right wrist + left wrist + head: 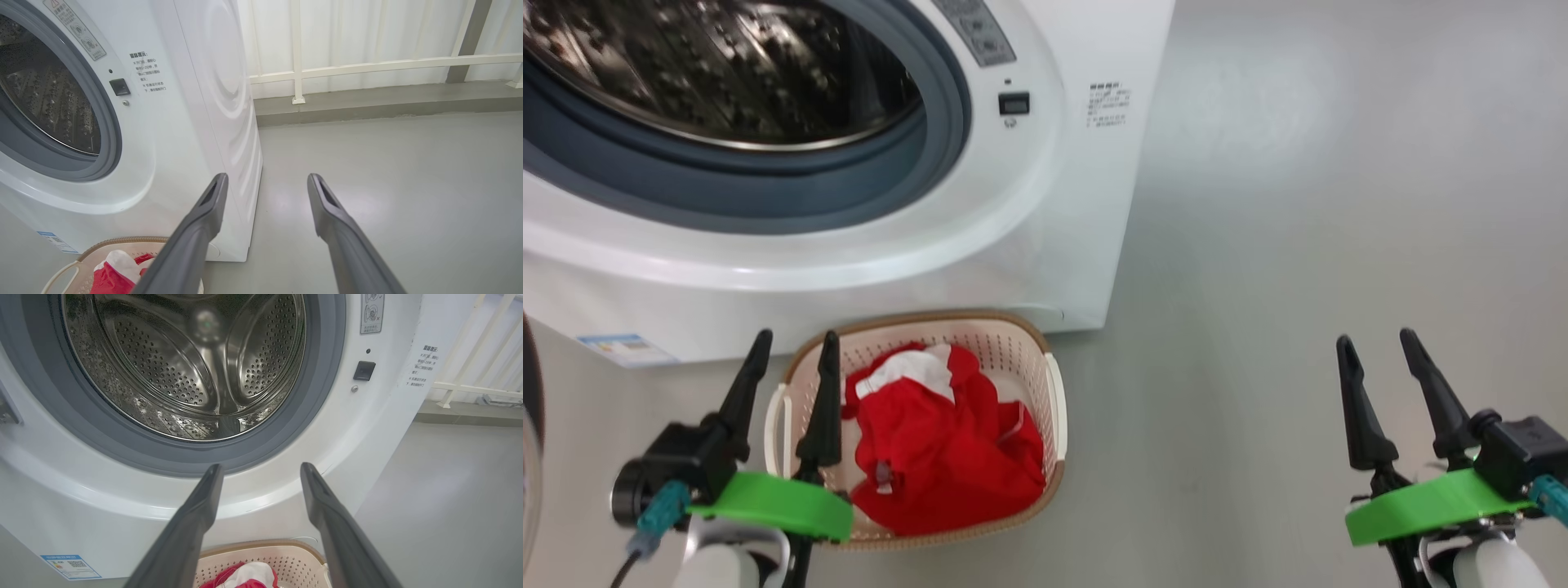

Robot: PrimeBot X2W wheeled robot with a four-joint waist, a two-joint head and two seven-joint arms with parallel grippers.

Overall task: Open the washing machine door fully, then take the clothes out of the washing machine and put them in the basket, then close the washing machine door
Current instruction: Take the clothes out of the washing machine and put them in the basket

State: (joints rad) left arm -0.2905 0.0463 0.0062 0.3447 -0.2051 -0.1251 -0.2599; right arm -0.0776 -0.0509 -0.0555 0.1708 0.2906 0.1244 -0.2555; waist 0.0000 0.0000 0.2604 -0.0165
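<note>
Clothes (947, 457), seemingly one bundle, lie in the basket (1015, 359); left pincer (797, 336) and right pincer (1375, 336) gape

Holdings, by our head view:
1. Big white front-loading steel-drum washing machine (1045, 204): we place it at 11 o'clock.
2. Cream perforated plastic basket (1021, 331): on the smooth grey floor (1298, 245) at 6 o'clock, just before the machine's front.
3. Red-and-white fabric clothes (947, 449): in the basket.
4. Our left gripper (796, 336): 7 o'clock, over the basket's left rim.
5. Our right gripper (1376, 337): 4 o'clock, over floor, well apart from the basket.
</note>
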